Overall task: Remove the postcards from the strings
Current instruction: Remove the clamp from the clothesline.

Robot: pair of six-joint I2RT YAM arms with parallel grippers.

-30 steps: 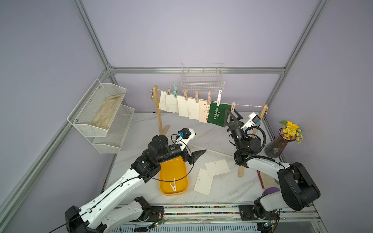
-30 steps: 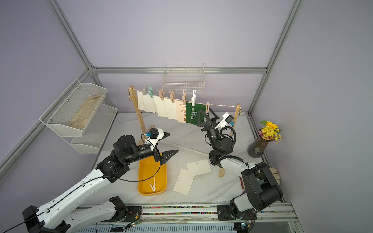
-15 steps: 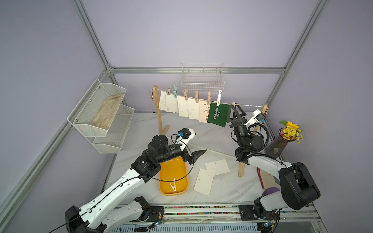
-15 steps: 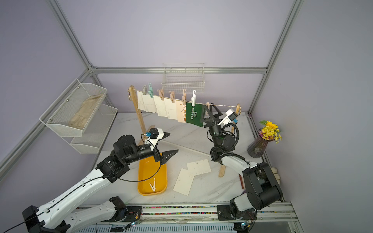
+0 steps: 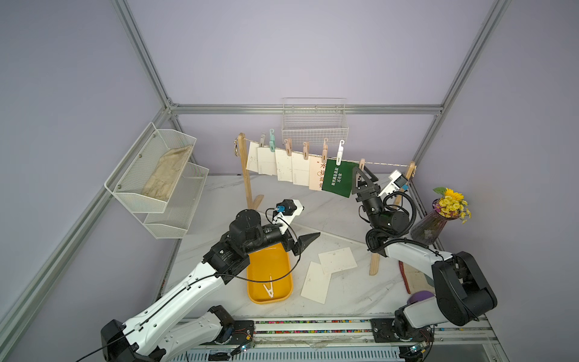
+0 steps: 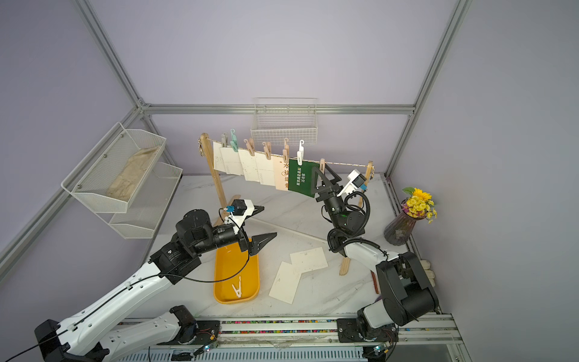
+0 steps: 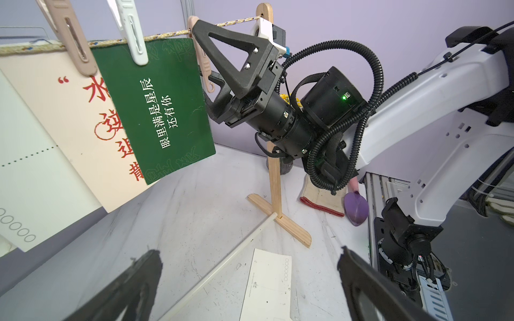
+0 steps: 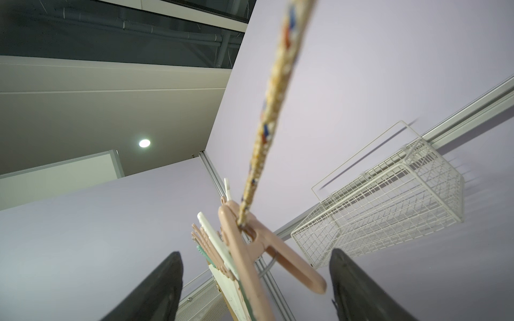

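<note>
Six postcards (image 5: 283, 164) hang pegged on the string (image 5: 385, 163) between two wooden posts (image 5: 247, 178), in both top views. The dark green card (image 5: 340, 181) is last in the row, nearest the right arm. Two more postcards lie loose on the surface (image 5: 344, 216) beside the yellow tray (image 5: 283, 297), touching each other. Right fingers (image 5: 354, 180) are raised to the string just beside the green card, either side of a pink peg (image 5: 362, 164). Left fingers (image 5: 308, 238) are spread wide near the tray's far end, holding nothing. One loose peg (image 5: 270, 289) lies in the tray. Left wrist view: the green card is clipped by a white peg (image 7: 133, 36) and overlaps the cream card with red characters (image 7: 91, 116). Right fingers straddle the pink peg, contact unclear. Left fingers are apart with nothing between them. A white rod (image 7: 222, 266) runs along the surface to a post's foot. Right wrist view: the string and pink peg run between the two dark fingers with a clear gap on each side, so they are open and not gripping. Close parts are blurred.
</note>
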